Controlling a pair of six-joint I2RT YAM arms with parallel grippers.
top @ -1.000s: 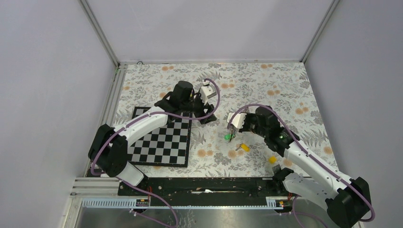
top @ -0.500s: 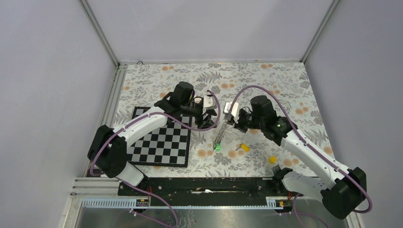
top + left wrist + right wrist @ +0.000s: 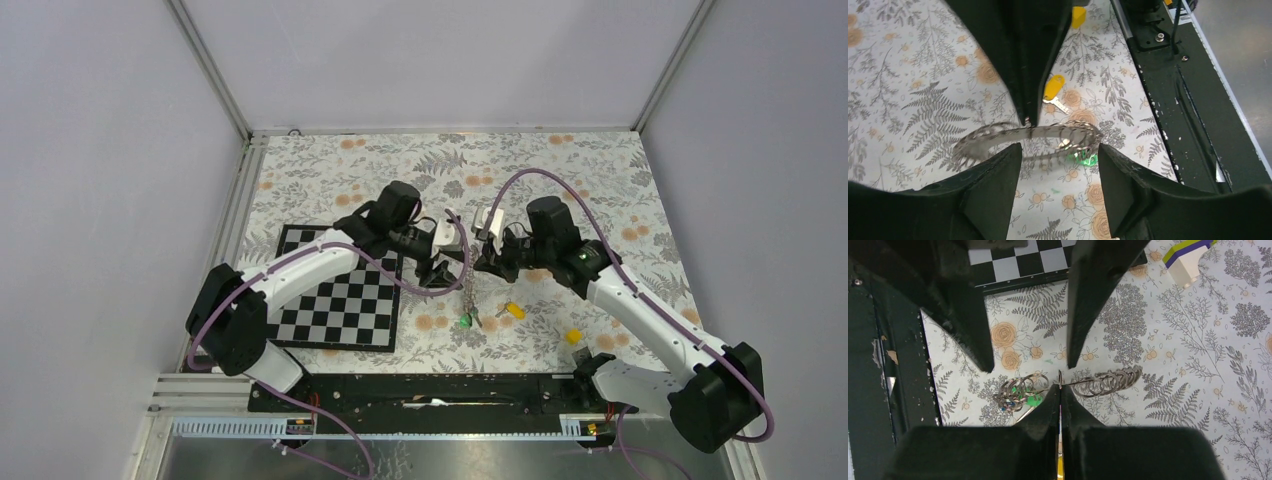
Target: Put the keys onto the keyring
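**Metal keyring [image 3: 467, 290] pinched on the right**

From overhead, you see it dangling between both arms, with a green key [image 3: 464, 321] at its lowest point. On the left wrist, your left gripper [image 3: 1058, 149] gapes, the ring seemingly just past its tips. On the right wrist, your right gripper [image 3: 1060, 390] is clamped on the ring.

We see the keyring [image 3: 468, 288], a thin grey jagged loop, hanging edge-on, pinched in the right gripper [image 3: 1060, 390]. A green key [image 3: 464, 321] sits at its 6 o'clock end. A yellow key [image 3: 514, 310] lies flat at its 4 o'clock.
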